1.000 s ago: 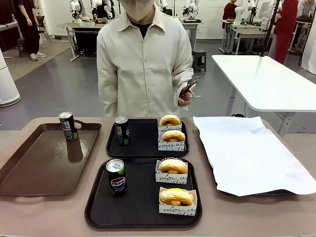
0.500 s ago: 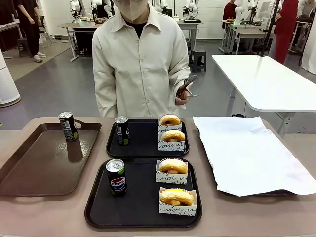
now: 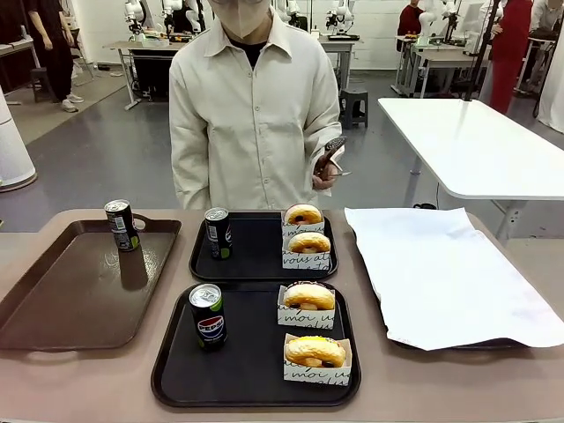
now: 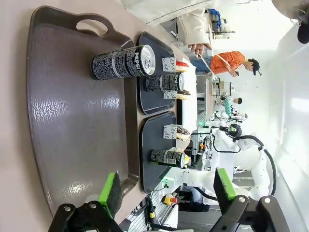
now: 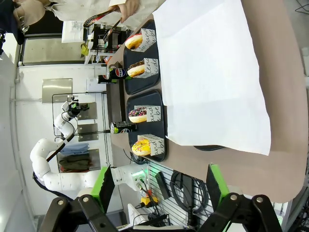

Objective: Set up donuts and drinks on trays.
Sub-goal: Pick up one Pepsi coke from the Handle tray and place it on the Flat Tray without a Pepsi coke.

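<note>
Two black trays lie mid-table, the near tray (image 3: 256,374) and the far tray (image 3: 260,263). The near one holds a Pepsi can (image 3: 208,315) and two sleeved donuts (image 3: 308,296) (image 3: 315,351). On the far one stand a dark can (image 3: 218,232) and two more donuts (image 3: 303,214) (image 3: 309,242). A third can (image 3: 120,225) stands on the brown tray (image 3: 70,300). My left gripper (image 4: 166,181) hovers open short of the brown tray's near end (image 4: 72,125), well short of that can (image 4: 123,62). My right gripper (image 5: 159,176) is open above the table edge, beside the white paper (image 5: 212,67).
White paper (image 3: 449,264) covers a tray at the right. A person in a cream shirt stands at the far side holding tongs (image 3: 330,154) at chest height, away from the table. A white table (image 3: 476,141) and other workstations stand behind.
The person has shifted slightly. Nothing on the table has moved.
</note>
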